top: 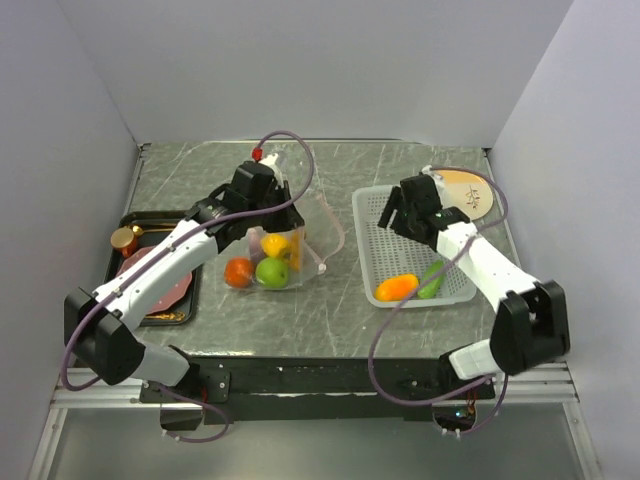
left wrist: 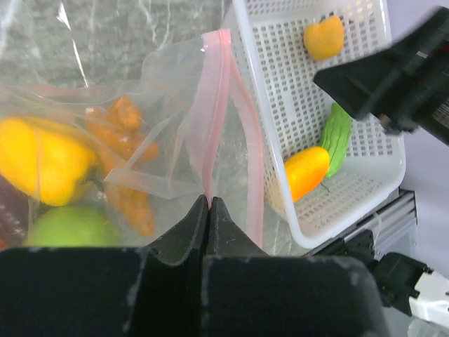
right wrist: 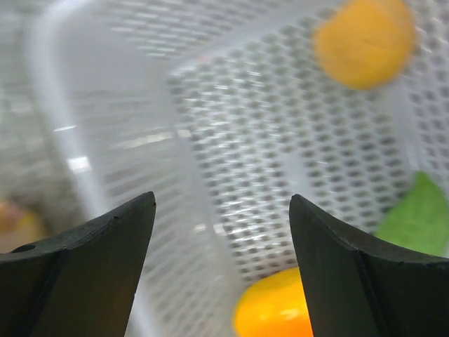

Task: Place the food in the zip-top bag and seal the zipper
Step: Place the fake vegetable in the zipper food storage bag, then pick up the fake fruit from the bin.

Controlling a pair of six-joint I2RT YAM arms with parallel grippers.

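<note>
the left gripper (left wrist: 209, 208) is closed, pinching the pink zipper (left wrist: 216, 105) of the bag (left wrist: 168, 84) and holding that edge up off the surface (top: 330, 320). the two halves of the strip part as they run away from the pinch, so the mouth is open on the side facing the basket (top: 366, 245). the right gripper (right wrist: 221, 203) is open with nothing between its fingers, hovering over the basket's far left part.

the next pick looks like the right arm's: the left is tied up with the bag, and everything loose lies in the basket. from the right gripper the mango (top: 397, 287) lies toward the arm bases, by the basket's near wall. its long axis runs roughly across the basket, tilted up toward the cucumber (top: 432, 280). the cucumber touches the mango's right end and runs diagonally away. the fingers would need to close across the mango's short width.

count: one bag, one basket.

- in the basket, three pieces: one mango, one cucumber and one small round yellow-orange piece (left wrist: 324, 36), which is hidden under the right arm from above.
- in the bag: one tomato (top: 238, 271), one green apple, one yellow pepper (left wrist: 42, 158) and a purple bit (top: 256, 240), probably the eggplant. there are also orange shapes (left wrist: 119, 130) too blurred by the plastic to name or count.
</note>
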